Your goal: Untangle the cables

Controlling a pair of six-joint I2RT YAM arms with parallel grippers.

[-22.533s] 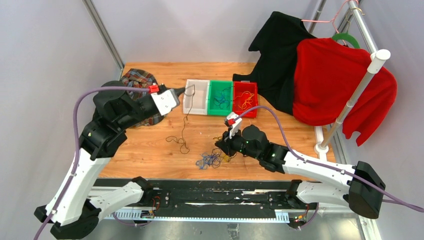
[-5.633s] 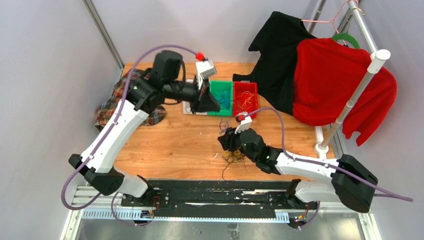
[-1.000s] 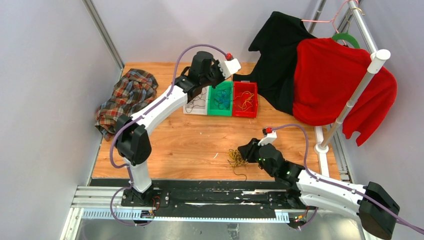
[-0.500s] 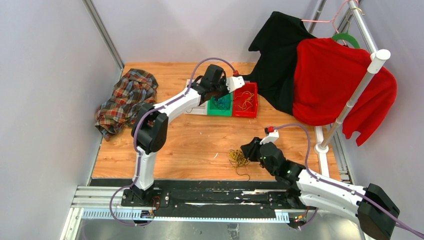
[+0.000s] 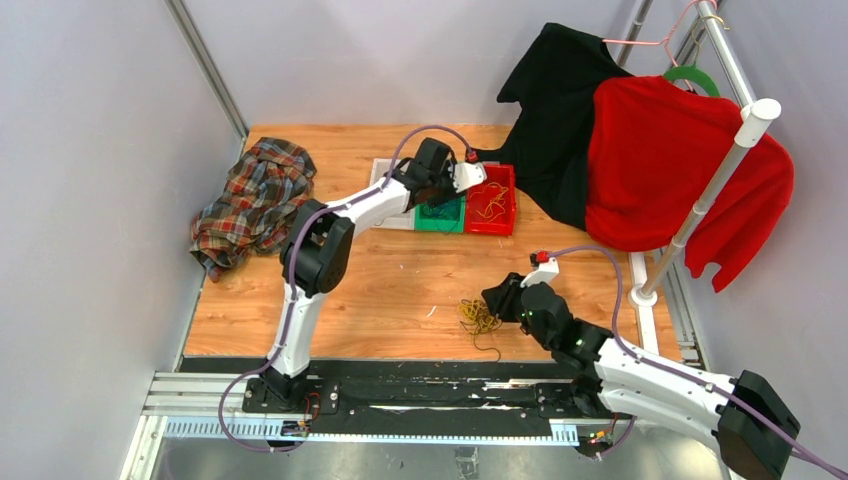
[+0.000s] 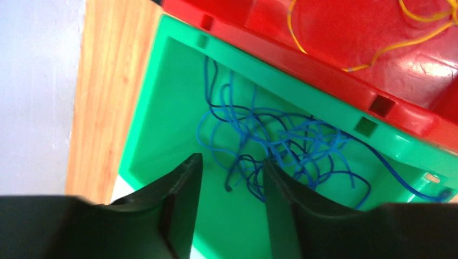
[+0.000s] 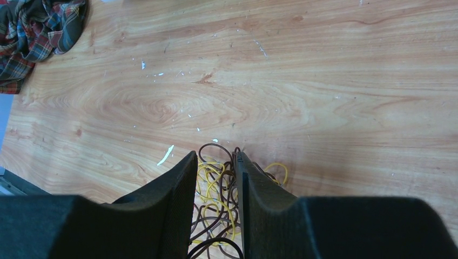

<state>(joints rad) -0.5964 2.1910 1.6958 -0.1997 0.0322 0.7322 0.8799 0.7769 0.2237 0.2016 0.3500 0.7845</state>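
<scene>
What is left of the cables' tangle (image 5: 477,318) is yellow and dark brown loops lying on the wood near the front edge. My right gripper (image 5: 493,301) sits at its right side. In the right wrist view that gripper (image 7: 215,157) is open, and the loops (image 7: 219,189) show on the table in the gap between its fingers. My left gripper (image 5: 437,197) reaches into the green bin (image 5: 441,216). In the left wrist view it (image 6: 231,162) is open and empty, over loose blue cables (image 6: 281,143) on the bin floor (image 6: 162,108).
A red bin (image 5: 491,205) holding yellow cables (image 6: 410,32) stands right of the green one, a white bin (image 5: 392,212) left of it. A plaid cloth (image 5: 255,200) lies at the far left. A black garment (image 5: 560,110) and red sweater (image 5: 680,170) hang on a rack (image 5: 700,205) at right.
My left gripper has come down over the green bin and its jaws have parted from shut. The right gripper has come down and moved to the right, beside the tangle.
</scene>
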